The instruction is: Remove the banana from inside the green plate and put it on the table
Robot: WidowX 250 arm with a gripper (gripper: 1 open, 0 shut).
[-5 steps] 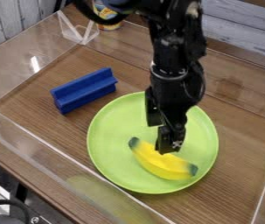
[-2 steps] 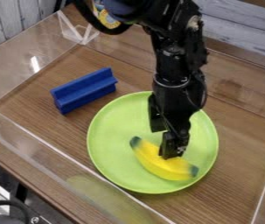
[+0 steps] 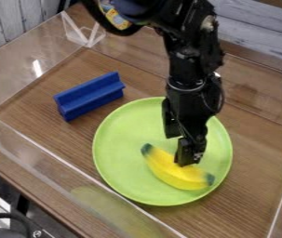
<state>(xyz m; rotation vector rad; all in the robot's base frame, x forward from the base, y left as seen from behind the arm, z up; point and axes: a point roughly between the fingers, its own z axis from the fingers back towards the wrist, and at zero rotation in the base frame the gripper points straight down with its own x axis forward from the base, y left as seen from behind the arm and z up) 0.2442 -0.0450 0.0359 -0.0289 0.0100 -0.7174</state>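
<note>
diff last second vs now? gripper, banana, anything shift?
The gripper has eased slightly lower and a touch to the right in the picture, its fingers now down over the middle of the banana. The fingers have closed on the banana and now hold it. The banana has shifted slightly right and towards the back on the green plate, and the blue block and the table are unchanged.

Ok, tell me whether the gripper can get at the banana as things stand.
Yes. The gripper is closed on the banana, which lies uncovered in the green plate. The blue block sits off to the side, out of the way.
</note>
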